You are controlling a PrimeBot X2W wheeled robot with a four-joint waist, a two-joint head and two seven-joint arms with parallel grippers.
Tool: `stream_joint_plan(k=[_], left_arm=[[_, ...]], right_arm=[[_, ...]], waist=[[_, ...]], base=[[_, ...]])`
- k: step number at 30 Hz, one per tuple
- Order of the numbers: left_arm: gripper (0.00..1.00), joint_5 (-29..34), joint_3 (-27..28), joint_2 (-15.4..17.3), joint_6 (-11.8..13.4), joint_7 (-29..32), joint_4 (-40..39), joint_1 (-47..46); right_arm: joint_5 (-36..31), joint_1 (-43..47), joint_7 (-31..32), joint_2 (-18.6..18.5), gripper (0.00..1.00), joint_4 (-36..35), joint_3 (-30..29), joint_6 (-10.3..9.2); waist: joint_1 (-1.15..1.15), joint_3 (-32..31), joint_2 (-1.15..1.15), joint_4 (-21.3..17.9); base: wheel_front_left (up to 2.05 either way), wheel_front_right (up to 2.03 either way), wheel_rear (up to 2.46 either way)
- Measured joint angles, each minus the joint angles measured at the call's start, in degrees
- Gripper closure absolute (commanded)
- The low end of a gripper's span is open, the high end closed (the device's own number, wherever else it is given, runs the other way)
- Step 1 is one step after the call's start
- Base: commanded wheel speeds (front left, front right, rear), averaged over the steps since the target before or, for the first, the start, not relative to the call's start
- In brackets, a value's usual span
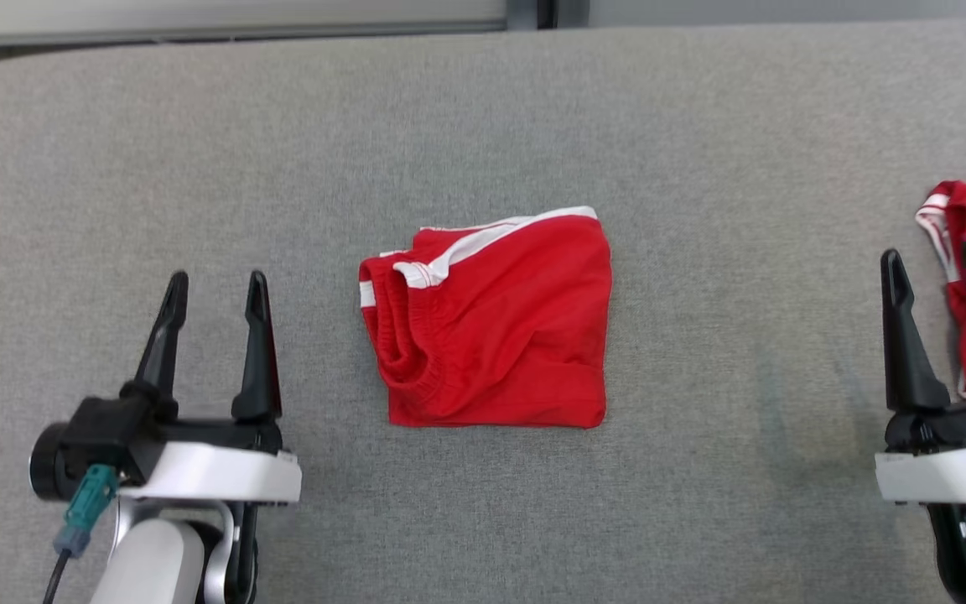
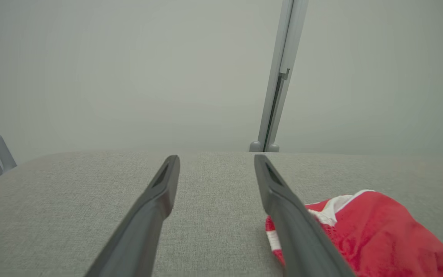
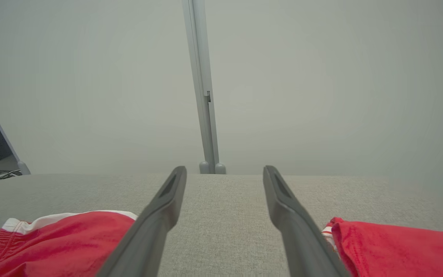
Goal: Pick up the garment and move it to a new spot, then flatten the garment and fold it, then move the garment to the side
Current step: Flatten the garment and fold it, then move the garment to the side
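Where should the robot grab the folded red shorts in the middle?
Probably the bunched elastic waistband of the folded red cloth shorts with white stripes, coming from the robot's left with the open left gripper: the layers bunch thickest on that side.

No writing for you to read here.
You will find no letters, numbers, brand marks or signs on the folded red garment (image 1: pixel 491 327), only plain white trim, and none on the grey padded surface (image 1: pixel 483 126) under it.
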Motion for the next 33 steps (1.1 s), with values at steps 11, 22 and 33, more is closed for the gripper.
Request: stream_joint_plan(k=[11, 22, 33], left_arm=[[0.00, 0.0, -0.3, 2.0, 0.7, 2.0, -0.5, 7.7], [0.00, 0.0, -1.3, 3.4, 1.3, 4.4, -2.3, 11.9], [0.00, 0.0, -1.8, 4.1, 1.8, 5.4, -3.3, 12.4]], right_arm=[[-1.0, 7.8, 3.4, 1.2, 0.00, -2.2, -1.4, 0.00], [-1.2, 13.4, 6.4, 2.0, 0.00, -4.7, -1.9, 0.00], [-1.5, 14.0, 7.4, 2.7, 0.00, -5.3, -2.3, 0.00]], waist=[[0.00, -8.7, 0.00, -0.8], [0.00, -16.2, 0.00, -1.4], [0.00, -17.0, 0.00, -1.6]], base=[[0.00, 0.00, 0.00], [0.00, 0.00, 0.00], [0.00, 0.00, 0.00]])
